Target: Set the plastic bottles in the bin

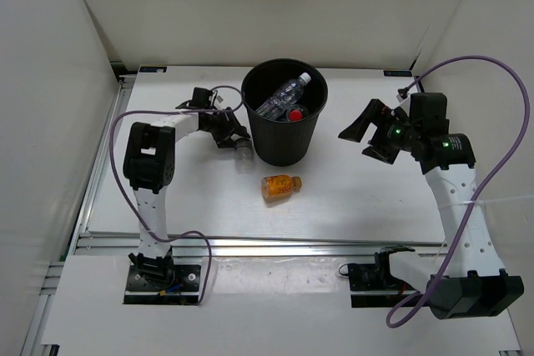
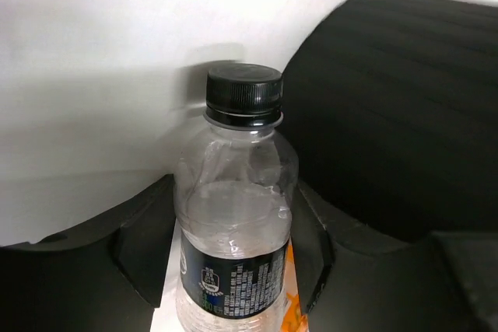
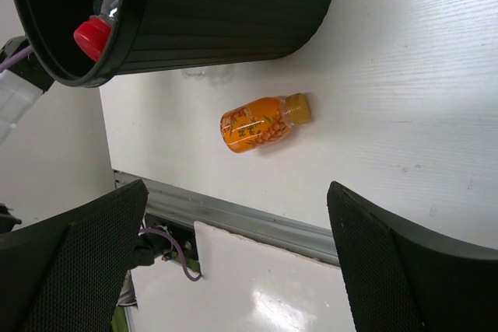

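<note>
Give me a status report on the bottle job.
Left gripper shut on black-capped bottle, beside bin. Right gripper open, empty, right of bin. Orange bottle lying loose in front of bin. Nothing blocking the bin.

The left arm (image 1: 150, 214) and right arm (image 1: 463, 206) were white with black joints and black fingers (image 3: 70, 270). Purple cables (image 1: 476, 58) looped alongside. A green light (image 1: 399, 132) glowed.

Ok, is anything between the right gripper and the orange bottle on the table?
Nothing visible. The orange bottle lies on its side on bare table, apart from the bin, and the open right gripper has a clear line to it. The bin's wall stands close beside that path.
</note>
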You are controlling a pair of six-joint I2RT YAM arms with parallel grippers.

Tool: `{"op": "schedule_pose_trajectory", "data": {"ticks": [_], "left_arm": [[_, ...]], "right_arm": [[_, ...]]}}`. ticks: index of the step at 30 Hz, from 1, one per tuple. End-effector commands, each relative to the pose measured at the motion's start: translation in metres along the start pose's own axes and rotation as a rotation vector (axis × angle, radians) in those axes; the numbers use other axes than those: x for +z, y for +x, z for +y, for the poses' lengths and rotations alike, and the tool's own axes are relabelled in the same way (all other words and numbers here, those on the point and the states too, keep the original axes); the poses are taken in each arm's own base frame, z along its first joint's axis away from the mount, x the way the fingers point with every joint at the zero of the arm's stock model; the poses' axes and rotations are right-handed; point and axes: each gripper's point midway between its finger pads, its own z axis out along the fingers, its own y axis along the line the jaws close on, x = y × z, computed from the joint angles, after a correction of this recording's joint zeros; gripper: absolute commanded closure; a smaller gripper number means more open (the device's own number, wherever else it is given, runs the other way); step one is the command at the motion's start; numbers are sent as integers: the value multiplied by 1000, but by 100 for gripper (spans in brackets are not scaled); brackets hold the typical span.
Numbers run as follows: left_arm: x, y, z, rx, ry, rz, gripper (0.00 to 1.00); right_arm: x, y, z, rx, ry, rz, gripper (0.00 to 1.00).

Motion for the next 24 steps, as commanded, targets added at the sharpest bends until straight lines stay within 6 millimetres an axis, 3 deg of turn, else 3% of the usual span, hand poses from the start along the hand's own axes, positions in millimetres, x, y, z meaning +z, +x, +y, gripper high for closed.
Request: {"op": "schedule_pose_trajectory", "data": {"ticks": [1,3,4,5,6,7,8,9,12,13,15,16,17,18,19,20,21,22,24], "left_arm": [[-28,13,10,-10,-71,-28,54],[-50,8,26,-39,-127,-100,66],[-78,1,13,-46,-117,-172,66],[-97,-7,24,-79,-167,-238,66],[-117,-17,16,-80,-162,-307,66],[-150,-24,-4,-65,-133,-395,66],[-169,-35,-13,-47,-141,-475,64],[-193,-46,-37,-18,-104,-537,64],[-232,-62,-76,80,-93,-616,63],[-260,-71,-106,133,-74,-661,63],[-264,-75,-143,194,-41,-683,63],[-288,-81,-179,249,24,-744,61],[-291,-82,-199,276,58,-756,61],[-269,-81,-217,321,79,-721,60],[-285,-83,-249,359,140,-761,58],[-278,-83,-259,379,149,-753,58],[-246,-82,-260,385,136,-689,56],[-245,-81,-270,396,152,-691,55],[-217,-72,-268,403,136,-636,54]], "right_arm": [[-2,-5,9,-16,-34,-2,0],[2,-4,9,-4,-41,11,0],[2,-6,10,2,-47,4,0],[2,-6,11,11,-47,4,0],[2,-5,12,11,-54,9,0],[2,-7,14,16,-59,3,0],[4,-4,11,21,-53,11,0],[4,-4,11,21,-53,11,0],[4,-1,11,25,-67,7,0],[6,1,8,29,-62,15,0],[7,4,8,43,-66,28,0],[7,4,8,43,-66,28,0],[4,4,12,43,-83,22,0],[4,4,12,43,-84,22,0],[4,4,12,43,-84,22,0],[4,5,13,43,-91,27,0],[4,5,13,43,-91,27,0],[4,5,13,43,-91,27,0],[2,5,15,39,-96,21,0]]}}
